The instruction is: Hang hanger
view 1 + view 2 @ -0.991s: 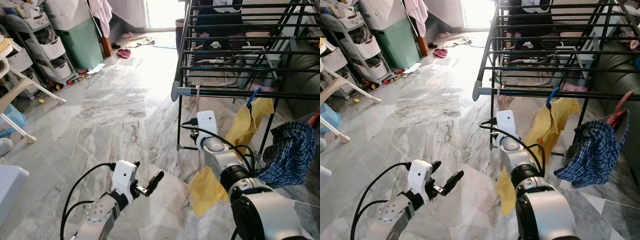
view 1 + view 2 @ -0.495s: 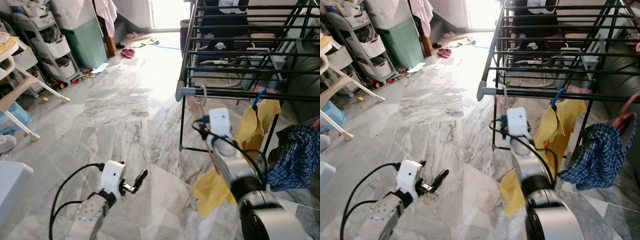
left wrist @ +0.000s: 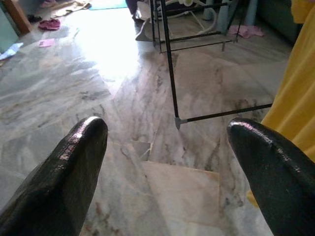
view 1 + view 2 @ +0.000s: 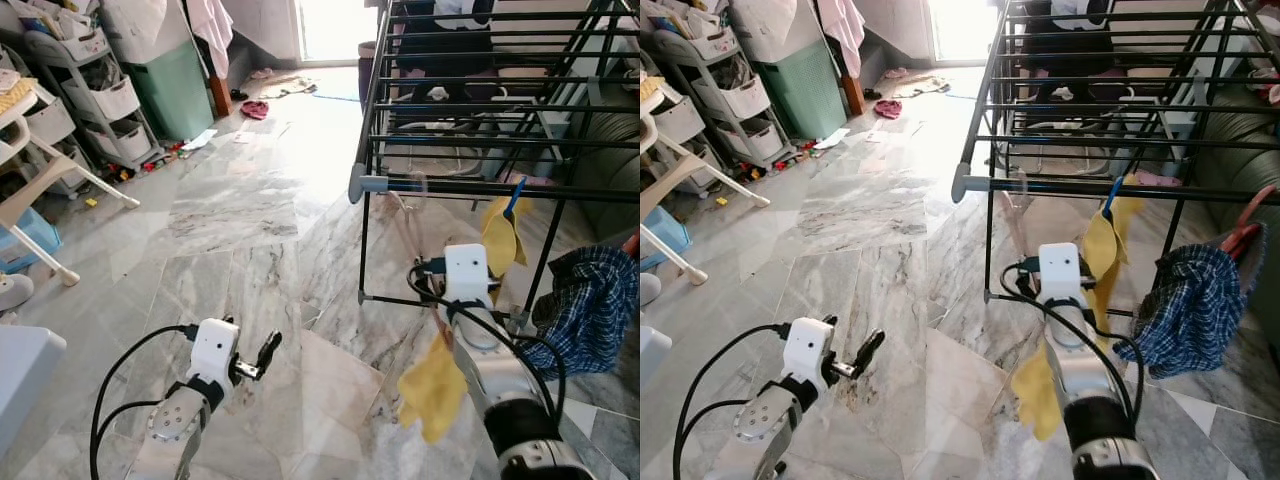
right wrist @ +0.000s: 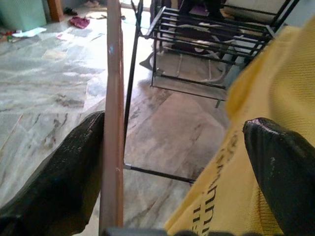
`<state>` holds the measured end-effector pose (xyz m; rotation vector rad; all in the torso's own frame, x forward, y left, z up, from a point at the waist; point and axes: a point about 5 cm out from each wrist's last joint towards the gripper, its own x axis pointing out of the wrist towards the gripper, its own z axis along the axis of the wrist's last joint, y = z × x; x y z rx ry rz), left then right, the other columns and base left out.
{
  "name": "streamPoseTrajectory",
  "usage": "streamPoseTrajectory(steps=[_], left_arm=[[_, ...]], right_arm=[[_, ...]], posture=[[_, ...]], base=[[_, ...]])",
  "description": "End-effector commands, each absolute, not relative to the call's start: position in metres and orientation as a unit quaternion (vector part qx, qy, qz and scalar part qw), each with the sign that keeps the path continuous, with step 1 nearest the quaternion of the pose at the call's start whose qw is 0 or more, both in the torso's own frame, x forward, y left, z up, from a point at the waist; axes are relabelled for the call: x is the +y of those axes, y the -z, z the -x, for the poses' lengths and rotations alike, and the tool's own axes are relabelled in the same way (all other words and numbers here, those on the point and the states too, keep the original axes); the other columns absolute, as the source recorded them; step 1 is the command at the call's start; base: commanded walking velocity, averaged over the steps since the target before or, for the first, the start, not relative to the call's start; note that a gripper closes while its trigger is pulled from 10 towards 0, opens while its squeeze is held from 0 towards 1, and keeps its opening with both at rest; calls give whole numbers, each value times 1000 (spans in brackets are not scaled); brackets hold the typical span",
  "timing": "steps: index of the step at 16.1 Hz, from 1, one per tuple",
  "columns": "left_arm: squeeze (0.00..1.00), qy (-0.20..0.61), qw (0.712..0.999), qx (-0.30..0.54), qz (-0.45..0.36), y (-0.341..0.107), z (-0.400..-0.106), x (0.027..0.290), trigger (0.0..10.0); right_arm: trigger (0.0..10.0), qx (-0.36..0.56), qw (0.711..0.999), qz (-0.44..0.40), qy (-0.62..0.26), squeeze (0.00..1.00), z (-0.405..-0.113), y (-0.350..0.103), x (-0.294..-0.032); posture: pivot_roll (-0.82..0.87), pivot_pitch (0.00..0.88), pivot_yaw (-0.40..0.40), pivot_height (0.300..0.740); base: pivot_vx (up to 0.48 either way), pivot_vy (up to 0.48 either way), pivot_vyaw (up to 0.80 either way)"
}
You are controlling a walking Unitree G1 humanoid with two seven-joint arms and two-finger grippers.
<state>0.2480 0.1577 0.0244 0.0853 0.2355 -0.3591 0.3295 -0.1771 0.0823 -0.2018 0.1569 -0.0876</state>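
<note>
Marble floor (image 4: 230, 200) spreads out in front of us, and a black drying rack (image 4: 480, 100) stands ahead on our right with a yellow cloth (image 4: 1098, 245) and a checked cloth (image 4: 1195, 305) hanging from its front bar (image 4: 1090, 188). Our right gripper (image 5: 172, 162) is the near one, just under that bar; its jaws are apart, and the pale pink hanger (image 5: 113, 113) rests against one finger, standing tall with its blurry hook end up by the bar (image 4: 415, 185). Our left gripper (image 4: 255, 362) hangs low over the floor, well away, with its jaws apart and nothing in them.
</note>
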Motion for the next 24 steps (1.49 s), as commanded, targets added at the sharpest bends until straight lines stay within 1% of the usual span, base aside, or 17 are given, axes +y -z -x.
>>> streamPoseTrajectory(steps=[1,4,5,7,8,11,14,17,18,19,20,21,22,24], left_arm=[[0,169,978,109,-54,-28,-250,161,10000],[0,127,987,82,-61,-38,-249,169,10000],[0,104,990,72,-66,-41,-246,173,10000],[0,98,990,70,-68,-42,-245,174,10000],[0,87,991,67,-73,-42,-241,174,10000],[0,68,991,59,-97,-43,-238,172,10000],[0,45,990,50,-122,-51,-232,174,10000],[0,36,988,56,-138,-49,-229,182,10000],[0,10,989,59,-135,-51,-227,189,10000],[0,-6,988,61,-142,-50,-225,192,10000],[0,-14,989,59,-135,-52,-227,186,10000],[0,-4,991,59,-123,-52,-227,183,10000],[0,-2,989,60,-133,-49,-226,182,10000],[0,3,988,63,-143,-48,-222,183,10000]], right_arm=[[10000,59,992,100,45,1000,-330,-90,-176],[10000,19,993,111,27,1000,-312,-96,-176],[10000,8,993,119,15,1000,-297,-96,-175],[10000,5,993,120,12,1000,-293,-96,-174],[10000,5,992,127,6,1000,-282,-96,-174],[10000,-1,990,139,0,1000,-270,-96,-174],[10000,5,991,135,-12,1000,-254,-96,-169],[10000,10,990,132,-49,1000,-252,-93,-150],[10000,1,990,121,-73,988,-256,-99,-137],[10000,2,990,115,-80,698,-259,-100,-132],[10000,6,991,105,-85,0,-263,-102,-132],[10000,6,991,105,-89,0,-264,-101,-132],[10000,11,989,112,-92,0,-264,-96,-133],[10000,18,992,107,-68,0,-263,-95,-142]], posture=[[-172,0,103,740],[-176,0,105,740],[-179,0,104,740],[-179,0,104,740],[-187,0,108,740],[-187,0,107,740],[-151,4,73,740],[-124,7,54,740],[-117,0,44,740],[-100,0,44,740],[-76,0,36,740],[-76,0,49,740],[-76,0,51,740],[-77,0,52,740]], base=[[0,0,0],[0,0,0],[0,0,0],[0,0,0],[0,0,0],[0,0,0],[0,0,0],[0,0,0],[0,0,0],[0,0,0],[0,0,0],[0,0,0],[0,0,0],[0,0,0]])
